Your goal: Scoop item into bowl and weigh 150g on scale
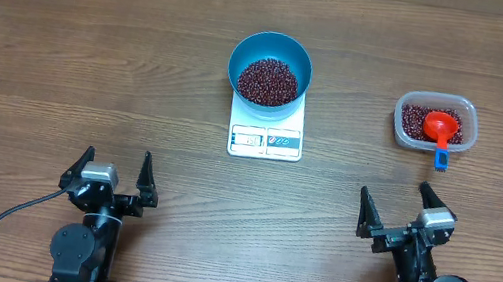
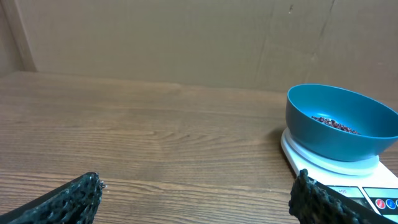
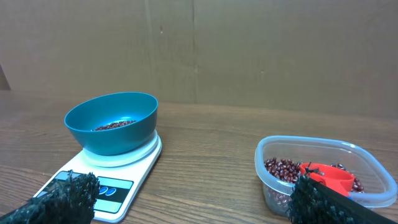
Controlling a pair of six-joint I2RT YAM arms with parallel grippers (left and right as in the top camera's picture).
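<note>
while both jaws stand apart and empty, a full scoop (image 1: 441,126) of beans (image 1: 267,81) could overshoot; a bumped bowl (image 2: 336,121) could slide off the scale (image 1: 266,139).

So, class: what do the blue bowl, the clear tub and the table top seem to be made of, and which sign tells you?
Bowl: probably plastic. It is smooth, uniformly blue, with a soft, dull sheen.
Tub: clear plastic. The beans show through its wall.
Table: wood or wood-look laminate, with brown grain lines. The look leaves open which one it is.
</note>
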